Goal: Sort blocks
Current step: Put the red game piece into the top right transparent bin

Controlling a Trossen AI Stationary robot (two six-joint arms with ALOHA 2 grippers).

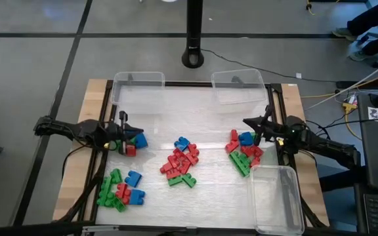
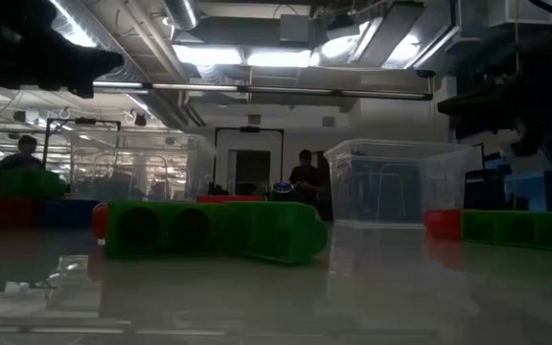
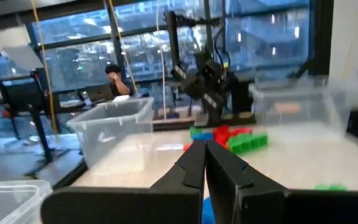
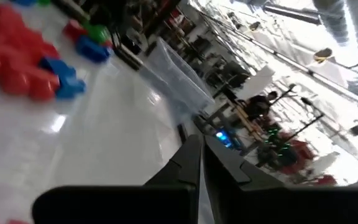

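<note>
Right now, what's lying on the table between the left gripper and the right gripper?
In the high view, between the left gripper and the right gripper lies the middle pile of blocks, mostly red with some blue and green.

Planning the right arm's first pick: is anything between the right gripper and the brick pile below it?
Nothing visible. The right gripper, shut and empty, is held well above the back edge of the right-hand pile; the clear bin lies past it, nearer the front.

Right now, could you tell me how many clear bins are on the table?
3: one at the far left, one at the far right, one at the near right corner.
</note>
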